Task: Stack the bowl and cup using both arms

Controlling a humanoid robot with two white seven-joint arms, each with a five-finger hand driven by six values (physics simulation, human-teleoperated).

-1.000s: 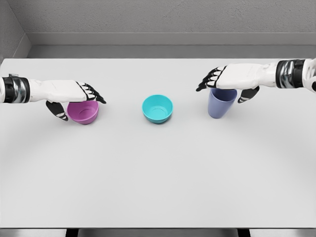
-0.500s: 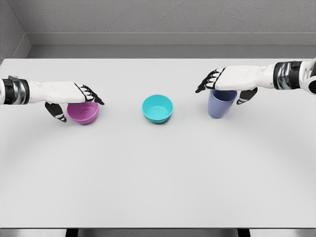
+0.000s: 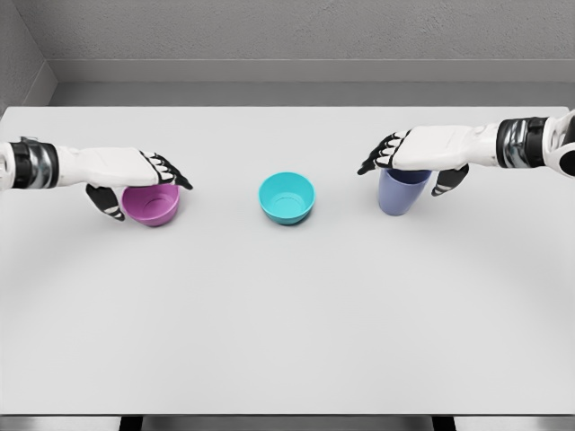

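The fingers of the left hand [image 3: 135, 171] are black-tipped and white-jointed, stretched flat and slightly fanned over the far rim of the pink bowl [image 3: 153, 206], with the thumb dropped down beside the bowl's left wall; whether any of them actually presses the bowl cannot be told, so the hand reads as spread over it rather than closed on it. The fingers of the right hand [image 3: 415, 154] lie the same way across the mouth of the blue cup [image 3: 401, 191], pointing toward the middle of the table, the thumb hanging down past the cup's right side, and again a real grip cannot be made out. The pink bowl is a smooth, matte, round shell with a low wall, its back edge hidden under the hand. The blue cup is a plain, slightly tapered tumbler, narrower at the base, its rim covered by the palm. Between them, well apart from both, stands a teal bowl [image 3: 287, 197], smooth and round, open side up and fully visible. No writing or marks show on any of them. All three rest on a flat, pale grey table [image 3: 287, 323] of even, unpatterned finish. Both white arms carry dark metallic wrist bands and are cut off by the picture's edges.
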